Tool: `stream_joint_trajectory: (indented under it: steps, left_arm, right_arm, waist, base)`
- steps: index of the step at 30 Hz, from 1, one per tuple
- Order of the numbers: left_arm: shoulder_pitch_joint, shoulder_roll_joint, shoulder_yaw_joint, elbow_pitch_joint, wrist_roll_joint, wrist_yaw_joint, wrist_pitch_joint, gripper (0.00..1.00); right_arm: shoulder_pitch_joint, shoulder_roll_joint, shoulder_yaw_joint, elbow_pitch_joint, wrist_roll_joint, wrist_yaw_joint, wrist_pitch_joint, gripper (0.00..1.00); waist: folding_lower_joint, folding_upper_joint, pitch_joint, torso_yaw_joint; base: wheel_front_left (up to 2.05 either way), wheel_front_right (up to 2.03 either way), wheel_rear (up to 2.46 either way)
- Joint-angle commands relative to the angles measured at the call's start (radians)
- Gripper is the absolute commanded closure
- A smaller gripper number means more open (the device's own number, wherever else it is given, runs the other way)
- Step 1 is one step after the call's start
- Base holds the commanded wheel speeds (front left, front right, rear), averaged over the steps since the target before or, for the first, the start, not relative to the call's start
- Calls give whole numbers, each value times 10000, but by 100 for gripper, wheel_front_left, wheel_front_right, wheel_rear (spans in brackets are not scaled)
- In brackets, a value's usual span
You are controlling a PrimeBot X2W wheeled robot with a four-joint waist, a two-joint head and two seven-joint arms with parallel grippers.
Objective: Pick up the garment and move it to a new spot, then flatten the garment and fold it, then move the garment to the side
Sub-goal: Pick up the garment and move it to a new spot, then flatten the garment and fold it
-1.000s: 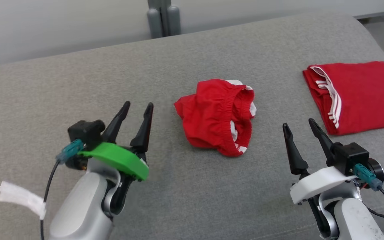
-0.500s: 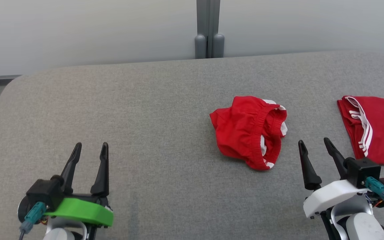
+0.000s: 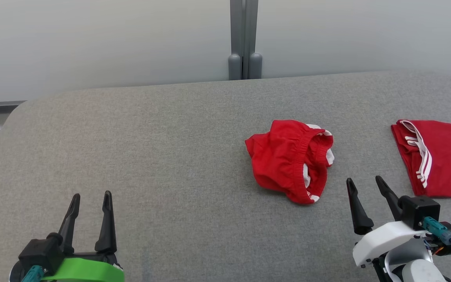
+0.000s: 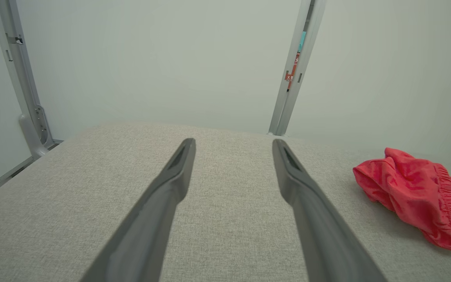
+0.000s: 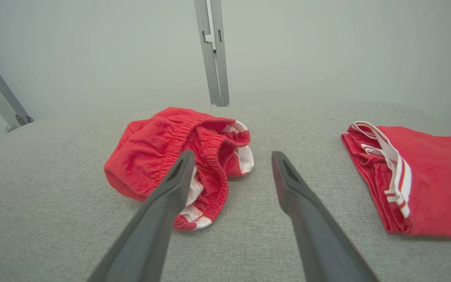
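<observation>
I saw both spread empty: left gripper (image 3: pixel 92 194), 8 o'clock; right gripper (image 3: pixel 363 179), 4 o'clock, red shorts (image 3: pixel 284 162) at its 10 o'clock.

I've got wide bare cushion (image 3: pixel 151 156) ahead of my left gripper (image 3: pixel 92 193), right up to the back wall (image 3: pixel 92 39). On the right it's tighter: the crumpled red garment (image 3: pixel 288 160) sits just ahead-left of my right gripper (image 3: pixel 364 179), the folded red garment (image 3: pixel 444 160) ahead-right, with a bare lane between them. The grey post (image 3: pixel 243 35) stands behind the far edge.
</observation>
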Motion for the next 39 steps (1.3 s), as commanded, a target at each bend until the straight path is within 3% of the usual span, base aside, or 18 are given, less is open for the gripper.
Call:
stream_joint_trajectory:
  steps: [1, 21, 24, 29, 39]
  left_arm:
    - [84, -49, 14, 11, 186, -38, -26, 0]
    - [-378, 57, -495, 343, 119, -112, -27, 0]
    - [-920, 166, -980, 529, 82, -113, -8, 0]
    - [-2674, 309, -2406, 883, -184, -110, 987, 0]
    - [-6169, -427, -4969, 2328, -1619, -108, 3734, 0]
  right_arm:
    - [44, 15, 19, 31, 44, -15, -17, 0]
    - [-117, 60, 231, 10, 22, -15, 26, 0]
    - [-214, 57, 332, -48, 21, -15, 35, 0]
    - [-487, 75, 537, -105, 4, -15, 21, 0]
    - [-1256, 118, 1272, 243, 68, -15, -202, 0]
  waist:
    - [0, 0, -2, -10]
    - [0, 0, 172, -145]
    - [0, 0, 382, -310]
    - [0, 0, 918, -766]
    - [0, 0, 2000, -2178]
  base:
    - [0, 0, 0]
    - [0, 0, 0]
    - [0, 0, 0]
    - [0, 0, 0]
    - [0, 0, 0]
